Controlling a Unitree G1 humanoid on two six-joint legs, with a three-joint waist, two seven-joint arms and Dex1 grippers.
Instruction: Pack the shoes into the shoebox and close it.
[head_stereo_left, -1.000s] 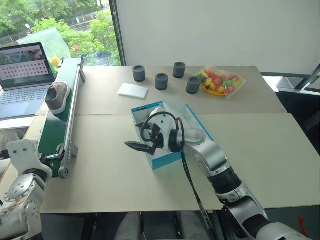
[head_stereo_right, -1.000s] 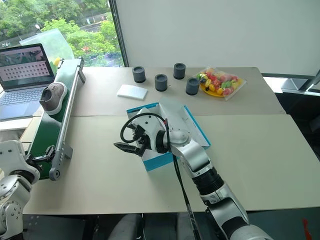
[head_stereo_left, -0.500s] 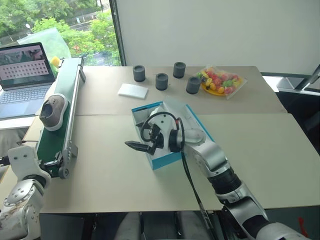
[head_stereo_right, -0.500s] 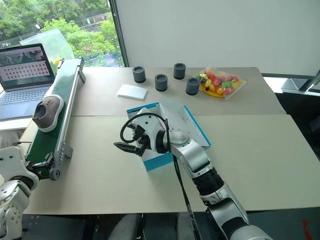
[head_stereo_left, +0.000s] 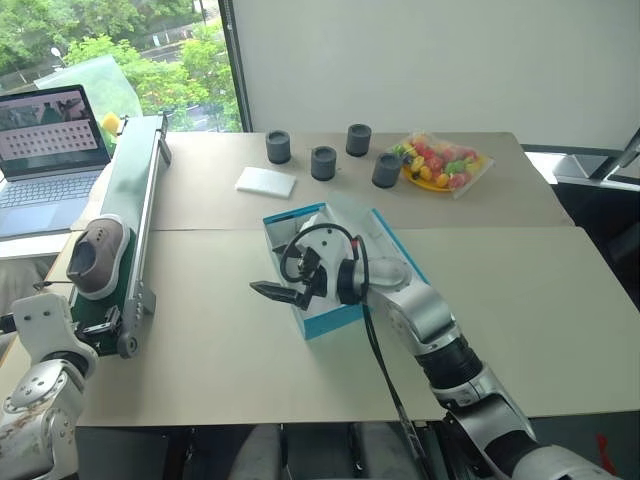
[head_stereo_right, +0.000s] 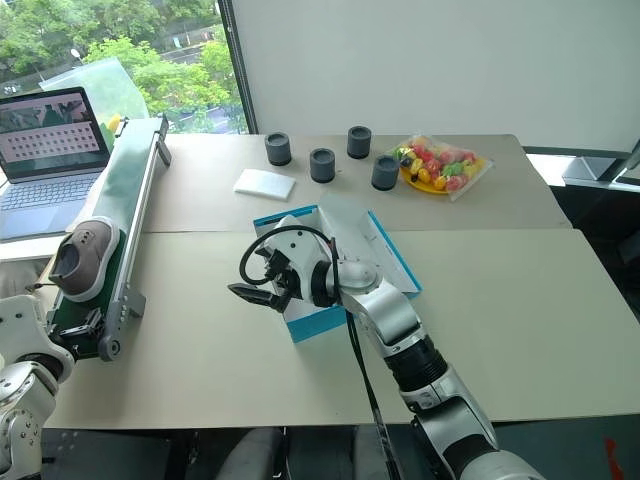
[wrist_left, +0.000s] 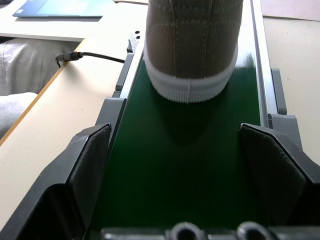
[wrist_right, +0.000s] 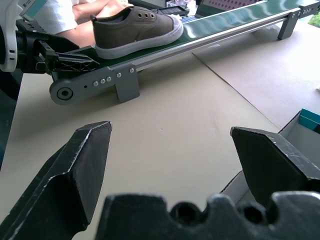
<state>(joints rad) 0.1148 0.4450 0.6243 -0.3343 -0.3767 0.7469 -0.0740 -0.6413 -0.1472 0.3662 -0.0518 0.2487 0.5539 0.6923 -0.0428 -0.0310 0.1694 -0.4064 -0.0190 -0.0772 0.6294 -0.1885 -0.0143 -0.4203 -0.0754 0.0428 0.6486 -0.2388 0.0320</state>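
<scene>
I'm looking over a pale worktop (head_stereo_left: 230, 340) beside a window, laptop (head_stereo_left: 45, 150) at the far left. From the head camera, my right arm reaches leftward across the open blue shoebox (head_stereo_left: 335, 262), its right gripper (head_stereo_left: 272, 290) spread wide and holding nothing, just left of the box. One grey shoe (head_stereo_left: 96, 256) sits at the near end of the green conveyor (head_stereo_left: 135, 190) on the left.

Left wrist view: the left gripper (wrist_left: 187, 165) is wide open and empty, straddling the belt end, the shoe's heel just ahead of it.

Right wrist view: open fingers (wrist_right: 85, 165) frame bare worktop; the shoe lies well apart.
</scene>
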